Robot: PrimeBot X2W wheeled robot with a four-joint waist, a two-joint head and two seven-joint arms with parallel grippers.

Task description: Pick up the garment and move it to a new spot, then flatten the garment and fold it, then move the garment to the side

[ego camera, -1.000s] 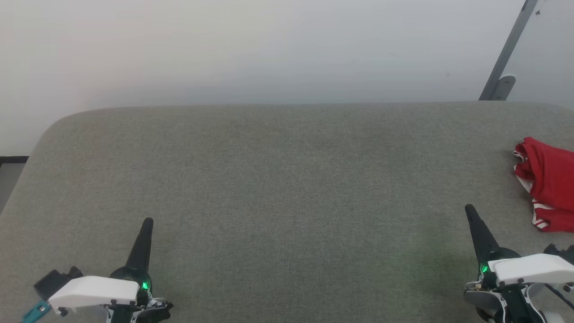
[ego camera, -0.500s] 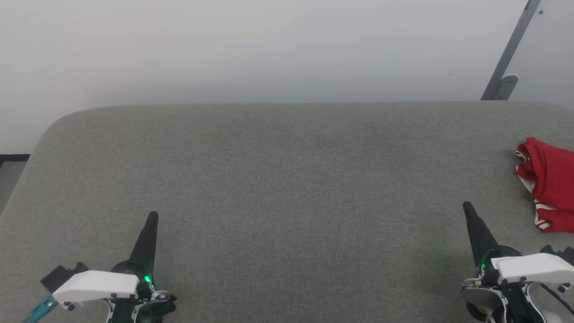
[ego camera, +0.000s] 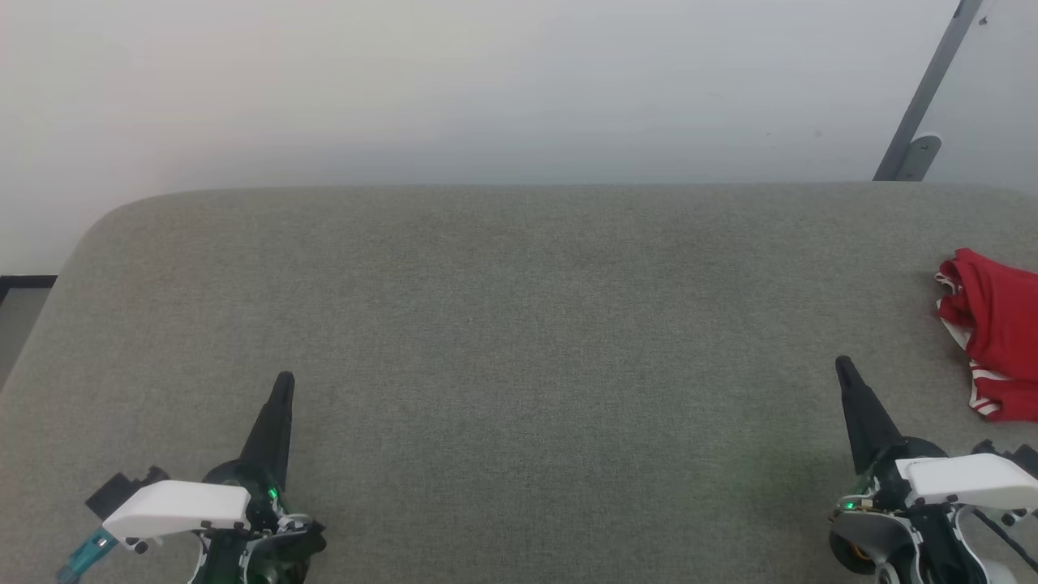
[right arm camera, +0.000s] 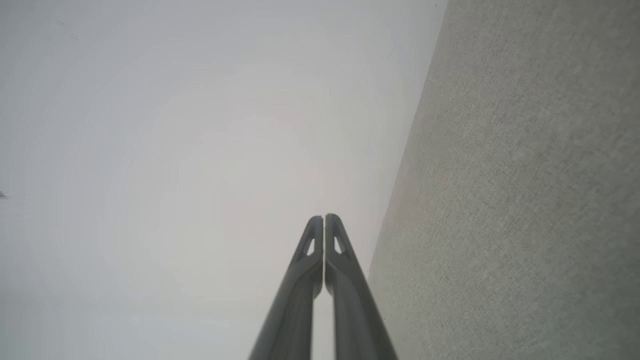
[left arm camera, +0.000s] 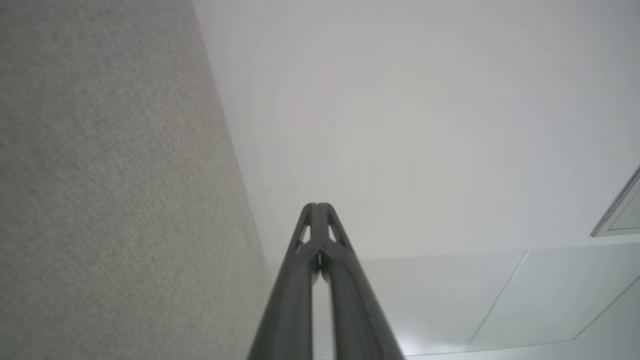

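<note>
The red garment (ego camera: pixel 993 328) lies folded in a compact bundle at the right edge of the grey upholstered surface (ego camera: pixel 519 341), partly cut off by the head view's border; white striped trim shows along its lower edge. My right gripper (ego camera: pixel 843 367) hovers at the lower right, left of and nearer than the garment, apart from it, fingers pressed together and empty (right arm camera: pixel 324 218). My left gripper (ego camera: pixel 284 380) is at the lower left, far from the garment, also shut with nothing in it (left arm camera: pixel 317 205).
A pale wall (ego camera: pixel 486 89) rises behind the surface's far edge. A grey metal bar with a bracket (ego camera: pixel 916 134) leans at the upper right. The surface's rounded left corner (ego camera: pixel 97 235) drops off to a dark strip of floor.
Both grippers have crept slightly forward, away from me, over the surface. The head view has shifted a little, so the garment sits slightly further right. No finger has opened.
</note>
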